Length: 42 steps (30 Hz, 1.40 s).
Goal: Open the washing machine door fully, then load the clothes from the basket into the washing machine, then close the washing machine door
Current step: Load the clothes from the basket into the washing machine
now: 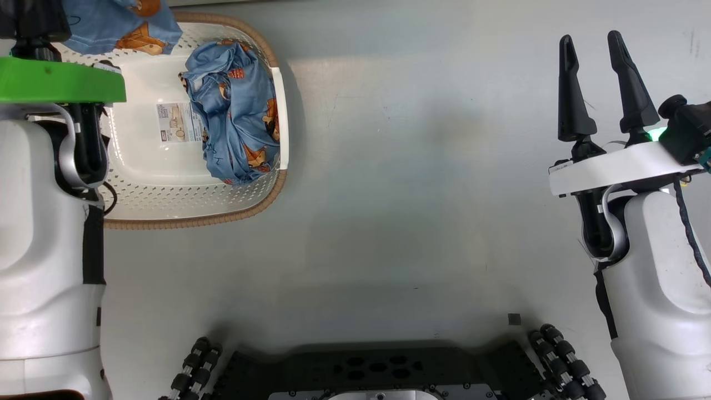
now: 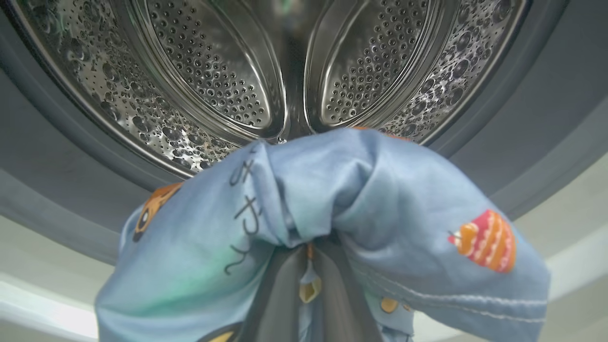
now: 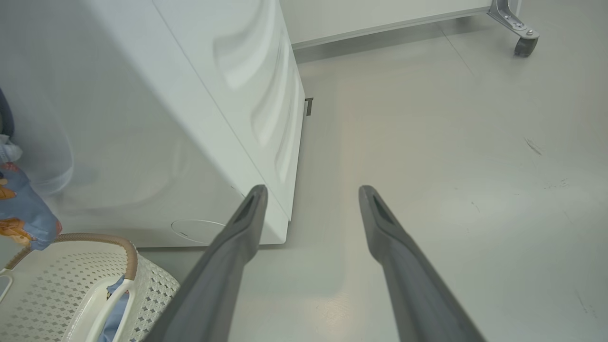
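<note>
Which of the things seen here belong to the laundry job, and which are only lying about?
Belong to the job:
- washing machine
- basket
- garment in the basket
- second garment, pinched in the left gripper

Only lying about:
- caster wheel
- small dark square on the floor

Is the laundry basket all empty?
No, a crumpled light blue garment printed with orange cartoon animals lies inside the basket, against its right wall.
</note>
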Tool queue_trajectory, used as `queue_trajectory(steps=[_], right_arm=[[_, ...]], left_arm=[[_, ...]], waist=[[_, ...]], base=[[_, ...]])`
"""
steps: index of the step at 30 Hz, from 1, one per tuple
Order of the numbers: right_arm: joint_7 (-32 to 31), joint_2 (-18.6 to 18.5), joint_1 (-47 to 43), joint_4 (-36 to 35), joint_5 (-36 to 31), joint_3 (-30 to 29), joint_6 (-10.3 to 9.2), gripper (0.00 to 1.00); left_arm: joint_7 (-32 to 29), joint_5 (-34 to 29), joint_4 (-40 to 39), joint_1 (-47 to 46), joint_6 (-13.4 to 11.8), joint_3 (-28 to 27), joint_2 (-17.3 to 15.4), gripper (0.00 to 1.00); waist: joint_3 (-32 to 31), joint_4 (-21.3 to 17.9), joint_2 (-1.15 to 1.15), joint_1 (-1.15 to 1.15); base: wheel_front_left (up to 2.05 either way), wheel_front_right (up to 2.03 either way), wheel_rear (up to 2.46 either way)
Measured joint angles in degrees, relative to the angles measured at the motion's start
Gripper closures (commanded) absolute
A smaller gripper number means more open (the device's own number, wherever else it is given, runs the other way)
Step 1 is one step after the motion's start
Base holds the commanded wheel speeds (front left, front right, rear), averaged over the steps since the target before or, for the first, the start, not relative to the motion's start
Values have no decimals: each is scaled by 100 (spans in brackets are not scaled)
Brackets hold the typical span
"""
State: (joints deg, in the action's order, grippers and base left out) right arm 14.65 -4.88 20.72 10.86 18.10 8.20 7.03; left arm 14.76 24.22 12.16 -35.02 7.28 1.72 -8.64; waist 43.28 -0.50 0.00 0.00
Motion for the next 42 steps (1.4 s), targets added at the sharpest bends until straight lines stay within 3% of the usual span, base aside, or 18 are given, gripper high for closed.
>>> queue_trajectory(steps=[18,25,42], right_arm=[[0,110,-1,62,108,279,0,0],[0,119,-1,67,156,263,0,0],[0,132,-1,3,207,115,0,0]], left_arm=[[-44,-207,-32,-429,0,-114,-679,100],[-246,-208,97,-858,1,21,-799,100],[-1524,-143,1002,-2004,0,81,-977,100]], waist=[[-70,-232,0,0],[-30,-415,0,0],[301,-501,0,0]], base=[[0,0,0],[0,0,0],[0,0,0]])
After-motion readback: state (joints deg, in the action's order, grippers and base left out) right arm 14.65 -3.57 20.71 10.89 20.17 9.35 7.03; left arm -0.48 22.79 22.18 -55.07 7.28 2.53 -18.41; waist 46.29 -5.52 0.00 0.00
